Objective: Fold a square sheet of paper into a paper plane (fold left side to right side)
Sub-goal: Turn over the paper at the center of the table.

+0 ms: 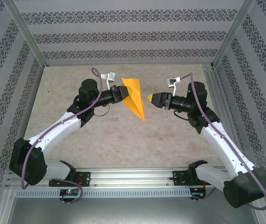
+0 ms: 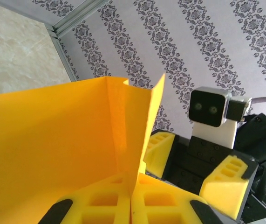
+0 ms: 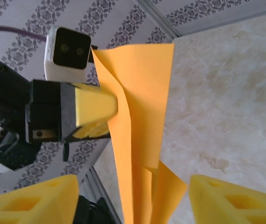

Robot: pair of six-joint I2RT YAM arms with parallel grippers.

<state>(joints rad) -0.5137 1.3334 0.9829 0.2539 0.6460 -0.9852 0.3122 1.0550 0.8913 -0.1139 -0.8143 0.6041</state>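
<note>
Folding looks nearly done to me: plane [image 1: 135, 99], already a creased dart, hangs above the far middle of the table [image 1: 58, 88], pinched in my left gripper [image 1: 124, 93], right gripper [image 1: 150, 99] spread just right of it, only final tidying left.

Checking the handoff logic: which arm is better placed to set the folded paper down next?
Left, likely. The left tool is shut on the paper plane; the right tool stands open, apart from the paper, and would have to regrasp first.
</note>
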